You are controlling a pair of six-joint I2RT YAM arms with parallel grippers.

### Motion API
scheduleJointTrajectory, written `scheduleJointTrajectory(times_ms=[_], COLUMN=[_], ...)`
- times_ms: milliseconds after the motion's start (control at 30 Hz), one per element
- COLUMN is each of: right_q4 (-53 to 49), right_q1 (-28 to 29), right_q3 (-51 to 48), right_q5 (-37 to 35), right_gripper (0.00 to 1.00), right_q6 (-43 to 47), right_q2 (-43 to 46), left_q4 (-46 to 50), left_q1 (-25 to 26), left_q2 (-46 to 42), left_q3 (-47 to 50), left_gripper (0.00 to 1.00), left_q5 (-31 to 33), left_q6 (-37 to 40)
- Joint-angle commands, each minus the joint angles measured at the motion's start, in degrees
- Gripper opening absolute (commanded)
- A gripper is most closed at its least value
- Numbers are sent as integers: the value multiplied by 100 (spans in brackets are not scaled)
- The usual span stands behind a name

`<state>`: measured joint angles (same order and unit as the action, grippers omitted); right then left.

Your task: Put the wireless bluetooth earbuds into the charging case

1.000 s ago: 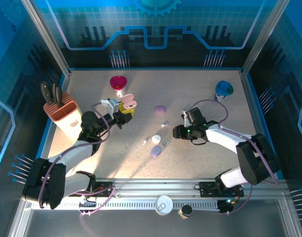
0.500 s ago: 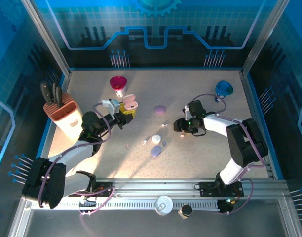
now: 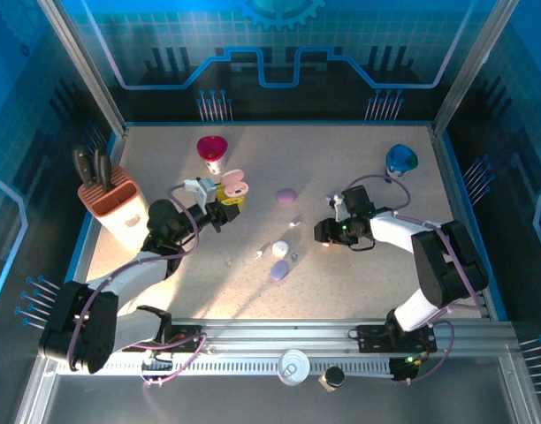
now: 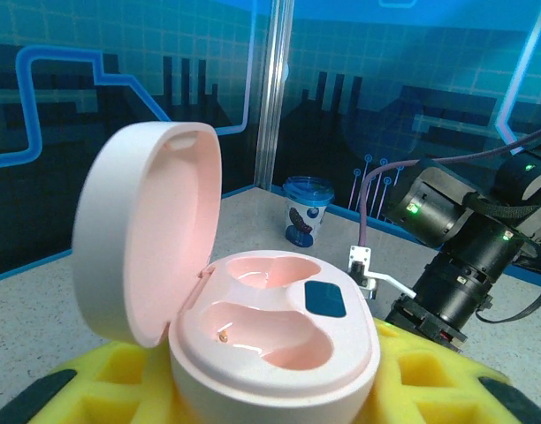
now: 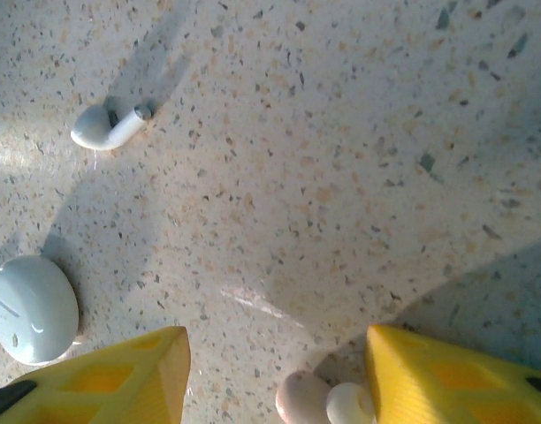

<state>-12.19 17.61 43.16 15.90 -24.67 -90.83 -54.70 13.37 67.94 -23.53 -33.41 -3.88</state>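
Beneath right claw: two earbuds, one white case

A knife block stands at the left edge — magenta cup and blue cup toward the back

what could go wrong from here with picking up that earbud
1. The pinkish earbud lies off-centre inside the open right tool, close to one yellow finger. Closing may nudge it away rather than pinch it.
2. The left tool holds the pink case with its lid standing up beside the wells. An earbud brought in could bump the lid or miss a well.
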Motion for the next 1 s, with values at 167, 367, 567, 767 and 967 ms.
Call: scheduleJointTrajectory(times_ms=[167, 367, 567, 767, 967], right_q4=[-261, -774, -1899, -2883, -3348], right_q1=[-3, 196, 1029, 1832, 2355], right_q3=[-90, 302, 1085, 1716, 2175], right_q5=[-17, -1030, -2791, -4299, -4945], right_gripper=[55, 60, 57, 49, 43], right_q6=[-81, 182, 1073, 1512, 1501], right_q2=[241, 430, 382, -103, -798], left_q4=[-160, -197, -235, -338, -450], left_q1=[46, 43, -15, -238, -405], left_q2=[59, 73, 215, 228, 233], left_q3=[-64, -29, 32, 77, 135], left_gripper=[34, 34, 34, 35, 34], left_q5=[-54, 98, 377, 498, 500], left_q6=[134, 166, 250, 114, -27])
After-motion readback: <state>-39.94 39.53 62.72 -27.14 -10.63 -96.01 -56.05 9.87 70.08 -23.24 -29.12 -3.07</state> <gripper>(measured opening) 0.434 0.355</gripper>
